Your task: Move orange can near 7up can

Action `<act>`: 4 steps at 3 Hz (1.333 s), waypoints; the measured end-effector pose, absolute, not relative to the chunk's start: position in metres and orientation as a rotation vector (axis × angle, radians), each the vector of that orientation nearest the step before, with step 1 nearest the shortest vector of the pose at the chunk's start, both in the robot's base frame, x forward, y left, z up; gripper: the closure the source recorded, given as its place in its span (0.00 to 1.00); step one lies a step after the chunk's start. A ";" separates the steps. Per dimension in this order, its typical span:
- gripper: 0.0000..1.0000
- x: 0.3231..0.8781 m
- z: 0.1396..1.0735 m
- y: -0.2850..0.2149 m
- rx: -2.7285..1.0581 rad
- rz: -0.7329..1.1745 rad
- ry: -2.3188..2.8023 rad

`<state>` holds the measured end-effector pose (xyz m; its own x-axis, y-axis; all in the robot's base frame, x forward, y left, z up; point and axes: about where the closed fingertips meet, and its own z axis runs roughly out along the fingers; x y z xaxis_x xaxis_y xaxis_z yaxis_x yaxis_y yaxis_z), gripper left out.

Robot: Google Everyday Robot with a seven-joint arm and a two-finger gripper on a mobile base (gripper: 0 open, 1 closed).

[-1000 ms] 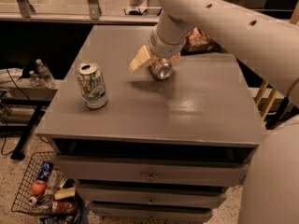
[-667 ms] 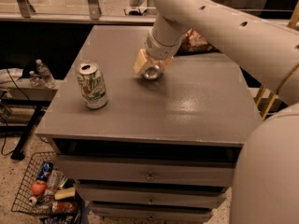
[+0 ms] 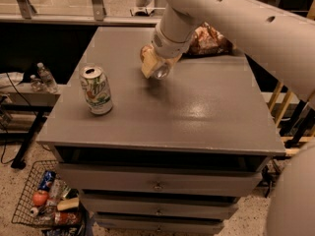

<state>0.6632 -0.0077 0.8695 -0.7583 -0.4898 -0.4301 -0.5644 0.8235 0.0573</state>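
Observation:
The 7up can point(image 3: 97, 89), white with a green and red logo and a silver top, stands upright at the left of the grey cabinet top point(image 3: 197, 112). My gripper point(image 3: 154, 66) hangs over the middle of the top, to the right of and a little behind the 7up can. It is shut on the orange can point(image 3: 159, 69), which is tilted on its side with a silver end facing the camera. Most of the orange can is hidden by the cream-coloured fingers point(image 3: 149, 65).
A brown-yellow snack bag point(image 3: 209, 41) lies at the back right of the top, partly behind my arm. Drawers front the cabinet below. A wire basket point(image 3: 47, 200) with cans and fruit sits on the floor at lower left. Bottles point(image 3: 47, 77) stand on a low shelf at left.
My gripper has closed on the orange can. The 7up can has not moved.

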 end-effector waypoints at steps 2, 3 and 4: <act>1.00 0.610 0.886 -0.008 -1.200 0.294 2.397; 1.00 0.589 0.878 0.002 -1.393 0.339 2.295; 1.00 0.577 0.871 0.017 -1.498 0.383 2.233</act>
<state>0.5767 0.0168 0.8708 -0.3297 -0.8085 -0.4875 -0.9247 0.3807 -0.0059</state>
